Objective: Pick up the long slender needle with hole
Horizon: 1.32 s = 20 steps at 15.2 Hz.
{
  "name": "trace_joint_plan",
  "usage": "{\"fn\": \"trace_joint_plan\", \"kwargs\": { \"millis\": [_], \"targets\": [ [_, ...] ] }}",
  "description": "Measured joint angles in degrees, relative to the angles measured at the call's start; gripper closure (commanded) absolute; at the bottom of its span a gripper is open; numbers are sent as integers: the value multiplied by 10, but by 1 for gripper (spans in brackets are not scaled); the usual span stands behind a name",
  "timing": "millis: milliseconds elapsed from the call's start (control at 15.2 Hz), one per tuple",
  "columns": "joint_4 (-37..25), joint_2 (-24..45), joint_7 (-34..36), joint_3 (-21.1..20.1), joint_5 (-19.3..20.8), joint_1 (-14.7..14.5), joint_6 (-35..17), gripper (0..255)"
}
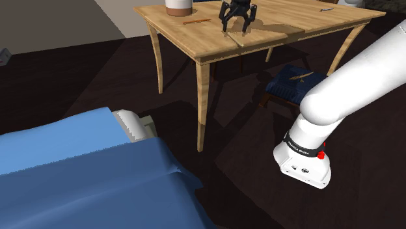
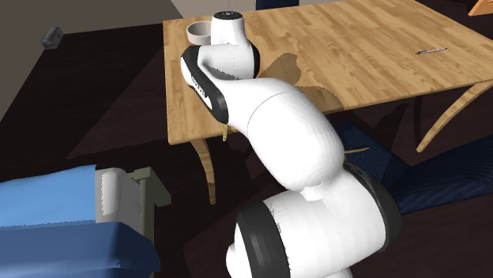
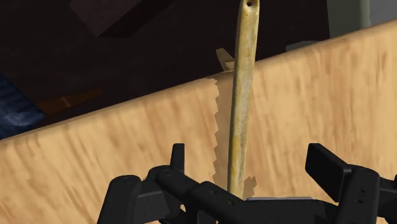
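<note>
Your fingers [image 3: 324,167] stand spread, straddling the needle [image 3: 240,108] without touching it. It lies across the surface [image 3: 331,95] edge, eye end overhanging, long axis square to their closing line.

I count one needle [image 3: 240,108] with one hole, lying between the two spread fingers [image 3: 326,167] of my one gripper [image 3: 248,158]. Under both is one wooden table [image 1: 280,29]. Farther from my gripper on that table are one white bowl [image 2: 197,33], one white container [image 1: 177,6], one reddish stick [image 1: 195,21] and one pen [image 2: 430,51]. Below my gripper are one blue cushion [image 1: 293,84] and one blue blanket [image 1: 78,175].
</note>
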State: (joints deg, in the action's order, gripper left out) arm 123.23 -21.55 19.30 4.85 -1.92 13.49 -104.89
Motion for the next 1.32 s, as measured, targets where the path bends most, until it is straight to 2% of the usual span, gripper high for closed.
{"fn": "trace_joint_plan", "kwargs": {
  "millis": [264,330,726,1056,1320],
  "targets": [
    [27,0,-1,1,0,0,-27,0],
    [29,0,-1,0,0,0,-29,255],
    [27,-5,-1,3,28,3,-29,255],
    [24,-3,-1,6,9,-1,-27,255],
    [-1,-1,2,4,2,-4,1,255]
  ]
}}
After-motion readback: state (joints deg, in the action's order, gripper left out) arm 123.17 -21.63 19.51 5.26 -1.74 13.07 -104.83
